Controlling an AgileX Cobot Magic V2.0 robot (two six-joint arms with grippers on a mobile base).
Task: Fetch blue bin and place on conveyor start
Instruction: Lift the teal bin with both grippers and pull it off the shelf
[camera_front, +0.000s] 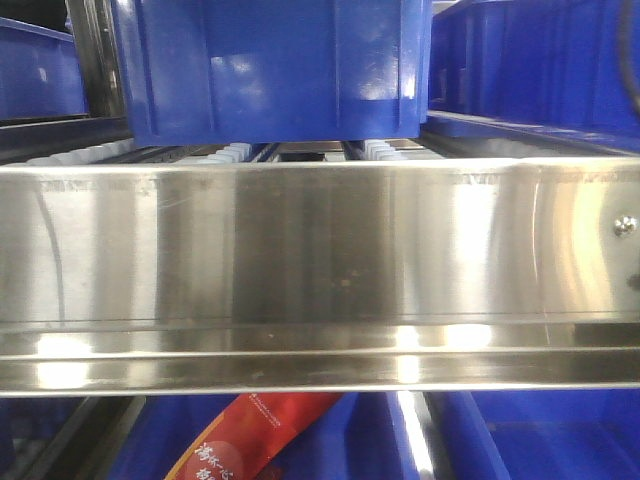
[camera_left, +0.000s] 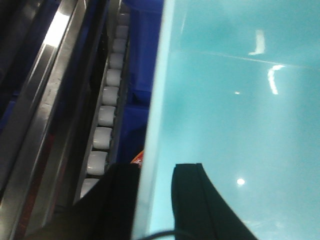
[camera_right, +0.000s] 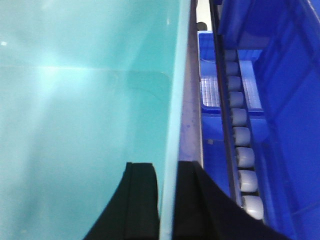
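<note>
The blue bin (camera_left: 235, 100) fills most of the left wrist view, a pale cyan tub seen from above its left wall. My left gripper (camera_left: 155, 167) straddles that wall: the outer finger (camera_left: 117, 200) lies against the rim, and a strip of cyan shows between the rim and the inner finger (camera_left: 192, 200). In the right wrist view the blue bin (camera_right: 85, 100) shows its right wall, and my right gripper (camera_right: 167, 165) is shut on that rim with one finger on each side. The bin does not show in the front view. The conveyor start is out of view.
A shiny stainless-steel shelf rail (camera_front: 320, 270) spans the front view, with dark blue crates (camera_front: 270, 70) above and behind it and a red package (camera_front: 250, 440) below. White roller tracks (camera_left: 102, 135) (camera_right: 242, 145) run beside the bin on both sides, next to dark blue crates (camera_right: 285, 100).
</note>
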